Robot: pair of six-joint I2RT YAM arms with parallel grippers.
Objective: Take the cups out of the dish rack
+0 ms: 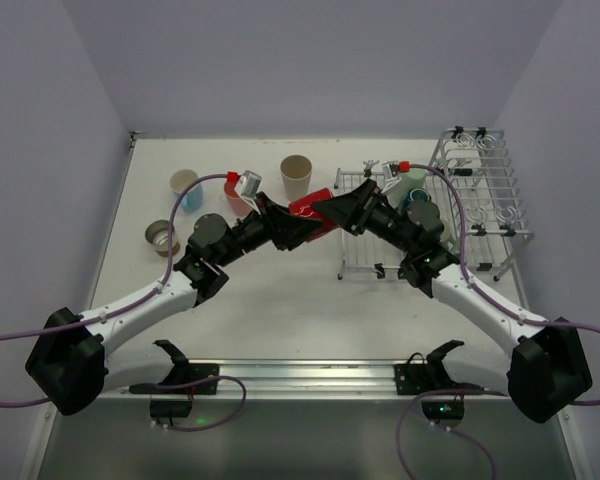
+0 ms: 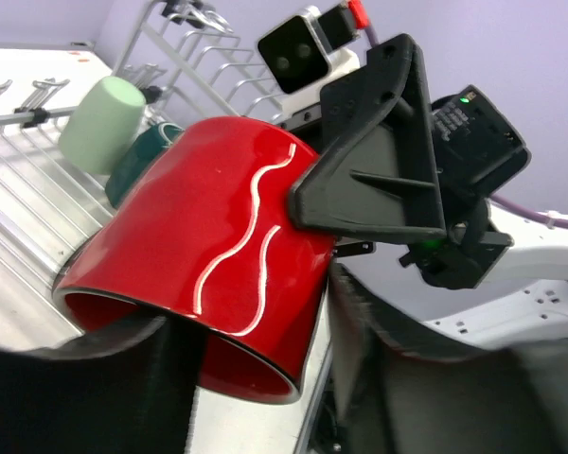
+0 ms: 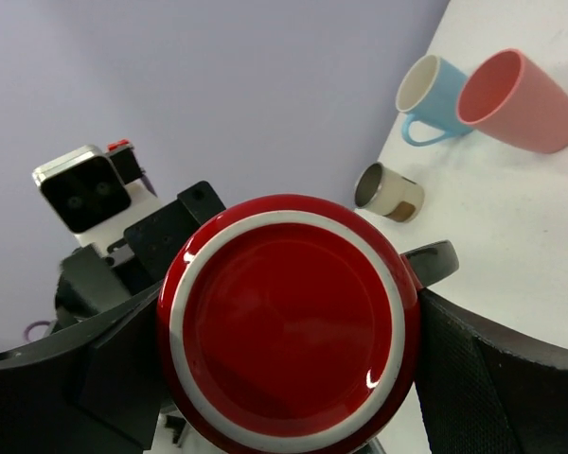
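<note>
Mid-air over the middle of the table [image 1: 280,290], the right gripper [image 1: 334,208] is clamping the red cup [image 3: 289,322] by its base end, fingers [image 3: 478,364] pressing on both sides. The left gripper [image 1: 290,224] is meeting it at the rim end, its fingers [image 2: 383,364] closing on either side of the cup's wall. Whether they are squeezing cannot be told. Beyond, a sage green cup [image 2: 99,123] and a dark teal cup [image 2: 137,163] are resting in the dish rack [image 1: 360,258]. Far left, a light blue mug [image 1: 187,187] and a pink cup [image 3: 516,99] are sitting together on the table.
</note>
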